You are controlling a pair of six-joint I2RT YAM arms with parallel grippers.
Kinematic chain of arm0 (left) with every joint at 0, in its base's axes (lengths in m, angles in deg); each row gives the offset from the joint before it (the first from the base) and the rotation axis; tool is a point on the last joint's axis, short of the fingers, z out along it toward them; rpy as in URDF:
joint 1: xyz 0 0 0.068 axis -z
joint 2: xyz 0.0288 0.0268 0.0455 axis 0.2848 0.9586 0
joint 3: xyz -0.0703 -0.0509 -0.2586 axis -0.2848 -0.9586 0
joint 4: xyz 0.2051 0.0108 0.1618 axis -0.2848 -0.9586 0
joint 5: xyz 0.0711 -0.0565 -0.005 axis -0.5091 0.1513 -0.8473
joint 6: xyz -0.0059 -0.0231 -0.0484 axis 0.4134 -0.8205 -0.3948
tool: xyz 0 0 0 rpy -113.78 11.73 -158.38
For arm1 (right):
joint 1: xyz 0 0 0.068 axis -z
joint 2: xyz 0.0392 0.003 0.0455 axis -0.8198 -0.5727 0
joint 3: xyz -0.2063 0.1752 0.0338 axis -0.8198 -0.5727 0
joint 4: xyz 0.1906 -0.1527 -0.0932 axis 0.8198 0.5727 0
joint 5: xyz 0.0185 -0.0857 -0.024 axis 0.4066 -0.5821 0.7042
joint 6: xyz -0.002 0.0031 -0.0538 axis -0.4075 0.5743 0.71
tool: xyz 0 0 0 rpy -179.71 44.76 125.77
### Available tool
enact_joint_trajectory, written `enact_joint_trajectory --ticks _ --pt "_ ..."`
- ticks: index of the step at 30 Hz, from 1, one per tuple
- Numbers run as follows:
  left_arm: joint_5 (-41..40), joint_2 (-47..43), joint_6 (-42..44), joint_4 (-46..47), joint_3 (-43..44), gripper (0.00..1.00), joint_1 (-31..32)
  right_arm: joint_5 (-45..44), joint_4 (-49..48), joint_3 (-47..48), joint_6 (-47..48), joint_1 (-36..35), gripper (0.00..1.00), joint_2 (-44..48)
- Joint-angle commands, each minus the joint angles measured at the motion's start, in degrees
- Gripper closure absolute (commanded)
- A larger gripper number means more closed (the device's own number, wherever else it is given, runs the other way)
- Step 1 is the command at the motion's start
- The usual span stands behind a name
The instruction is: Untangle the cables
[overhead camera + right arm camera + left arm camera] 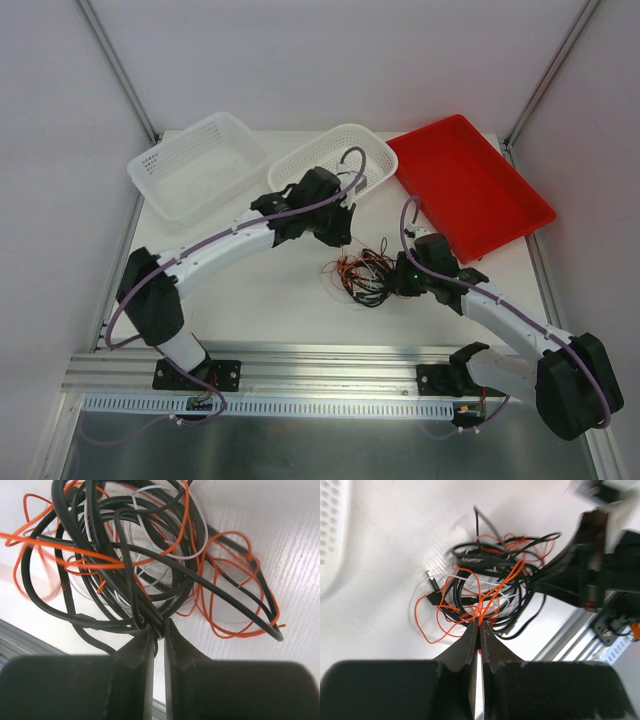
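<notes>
The cables lie in a tangled heap of red-orange, black and a few white strands on the white table between the two arms. My left gripper hangs over the heap's far left side. In the left wrist view it is shut on red-orange cables at its tips. My right gripper sits at the heap's right edge. In the right wrist view it is shut on a bundle of black cables, with orange loops lying to the right.
Two white mesh baskets stand at the back left and back centre. A red tray lies at the back right. An aluminium rail runs along the near table edge.
</notes>
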State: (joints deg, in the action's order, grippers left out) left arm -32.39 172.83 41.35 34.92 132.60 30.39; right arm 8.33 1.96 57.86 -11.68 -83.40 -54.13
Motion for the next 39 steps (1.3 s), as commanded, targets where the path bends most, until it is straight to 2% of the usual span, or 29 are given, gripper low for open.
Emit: enact_joint_trajectory --ticks 1,6,10,17,23,30,39 --pt "-6.58 -12.44 -2.5 -0.35 -0.31 1.0 -1.93 -0.36 -0.33 -0.07 0.28 0.83 0.98 1.37" --pt "-11.34 -20.73 -5.15 -4.92 0.3 1.0 -7.73 -1.41 3.62 1.24 1.95 1.27 0.99 3.31" --pt "-11.78 -27.05 -6.91 -9.22 1.88 1.0 -15.45 -2.47 6.35 2.65 3.18 1.7 0.99 5.07" --pt "-18.44 -31.72 -4.37 -17.12 10.47 1.0 -21.17 -3.35 9.26 3.36 4.5 2.5 0.99 6.3" --pt "-30.75 -32.6 0.11 -23.11 21.2 1.0 -23.38 -3.44 10.05 2.83 4.24 3.29 0.99 6.12" --pt "-37.79 -30.67 5.56 -24.87 29.74 1.0 -23.65 -3.43 10.75 3.35 4.41 3.55 0.99 5.6" --pt "-53.69 -26.63 16.01 -24.88 38.45 1.0 -23.82 -3.7 11.81 2.74 3.98 5.74 0.99 4.1"
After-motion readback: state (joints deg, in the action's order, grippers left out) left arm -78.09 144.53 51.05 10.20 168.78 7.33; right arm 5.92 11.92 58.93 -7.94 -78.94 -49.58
